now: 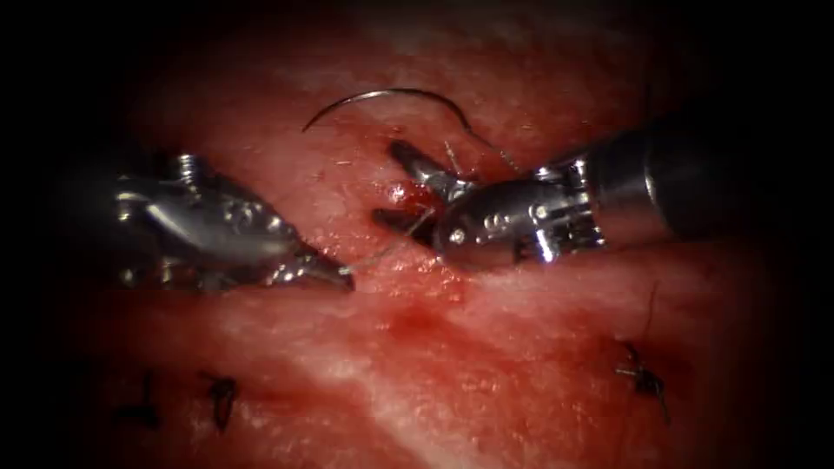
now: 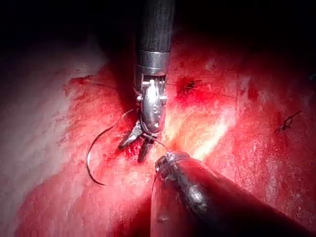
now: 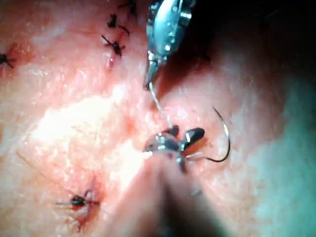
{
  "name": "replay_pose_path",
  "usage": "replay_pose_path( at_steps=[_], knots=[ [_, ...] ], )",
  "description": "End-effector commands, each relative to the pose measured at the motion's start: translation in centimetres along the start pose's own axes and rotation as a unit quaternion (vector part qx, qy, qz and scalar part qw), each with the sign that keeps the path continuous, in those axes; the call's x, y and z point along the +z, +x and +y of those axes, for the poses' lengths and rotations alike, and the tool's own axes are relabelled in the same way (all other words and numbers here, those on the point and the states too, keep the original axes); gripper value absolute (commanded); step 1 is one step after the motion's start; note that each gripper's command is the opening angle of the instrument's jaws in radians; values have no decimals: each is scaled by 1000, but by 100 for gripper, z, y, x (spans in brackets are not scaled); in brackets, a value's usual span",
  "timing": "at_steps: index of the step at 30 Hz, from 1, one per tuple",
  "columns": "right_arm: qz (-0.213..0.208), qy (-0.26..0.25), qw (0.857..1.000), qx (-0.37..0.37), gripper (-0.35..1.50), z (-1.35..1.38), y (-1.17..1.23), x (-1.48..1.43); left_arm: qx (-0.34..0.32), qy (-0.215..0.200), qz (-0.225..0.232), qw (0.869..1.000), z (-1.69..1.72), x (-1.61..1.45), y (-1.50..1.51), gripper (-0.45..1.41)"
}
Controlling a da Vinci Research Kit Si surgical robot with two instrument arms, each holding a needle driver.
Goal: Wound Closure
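Left tool (image 1: 334, 276), jaws closed on thread (image 1: 387, 252); right tool (image 1: 401, 187), jaws spread wide, empty; curved needle (image 1: 391, 94) lying free on glistening red tissue (image 1: 486, 365).

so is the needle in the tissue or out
Out. The needle lies loose on the tissue, its whole curve bare. The right pincer is open around the thread; the left pincer holds that thread.

Curved dark needle (image 1: 391, 97) lying free on the tissue (image 1: 521, 347), arc upward, beyond the cut (image 1: 408, 204); pale thread (image 1: 387, 252) taut from the cut to the left tool (image 1: 343, 280)
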Motion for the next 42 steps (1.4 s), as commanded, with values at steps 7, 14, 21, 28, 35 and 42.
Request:
replay_pose_path(
  at_steps=[7, 14, 21, 28, 35, 42],
  knots=[
    [9, -2, 1000, 27, 142, -7, 22, -84, -11, 3, 1, 1000, -27, 14, -29, 19],
    [3, -32, 997, 64, 142, 34, 22, -142, -26, 15, -13, 999, -49, 47, -54, 118],
    [-10, -44, 996, 71, 142, 36, 21, -150, -19, 26, -16, 999, -90, 51, -71, 130],
    [-4, -40, 996, 73, 142, 23, 28, -136, -20, 78, -10, 997, -119, 69, -82, 128],
    [-2, -37, 997, 71, 140, 17, 32, -134, 11, 126, -12, 992, -146, 72, -90, 128],
    [-2, -37, 997, 71, 138, 17, 31, -134, 62, 174, -17, 983, -158, 50, -81, 123]
  ],
)
